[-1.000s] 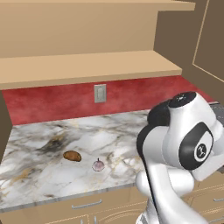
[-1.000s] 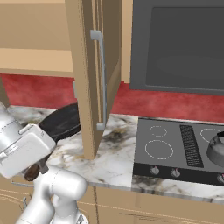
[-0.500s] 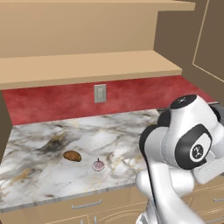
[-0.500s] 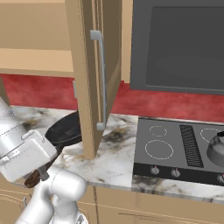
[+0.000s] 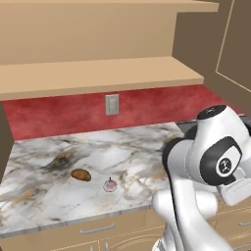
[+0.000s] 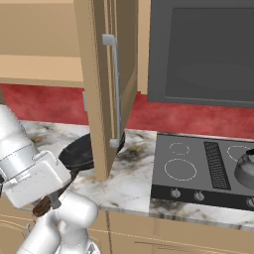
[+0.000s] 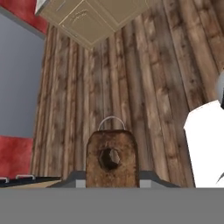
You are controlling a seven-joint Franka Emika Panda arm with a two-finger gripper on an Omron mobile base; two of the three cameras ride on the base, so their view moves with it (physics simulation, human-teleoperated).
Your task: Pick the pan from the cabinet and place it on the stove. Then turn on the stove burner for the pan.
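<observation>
The dark pan hangs low over the marble counter, left of the stove. The open door of the tan cabinet covers its right side. Its brown handle runs down to my white hand. In the hand view the handle's end sits between the fingers of my gripper, which is shut on it. The near left stove burner is a bare white circle. The cabinet shelf spans the left base view.
A grey kettle stands on the stove's right side, with knobs along the front edge. A brown lump and a small pinkish bulb lie on the counter. A dark appliance hangs above the stove.
The pan has come lower and slightly to the right, nearer the counter's front. My hand has dropped with it and the arm has swung right in the left base view.
</observation>
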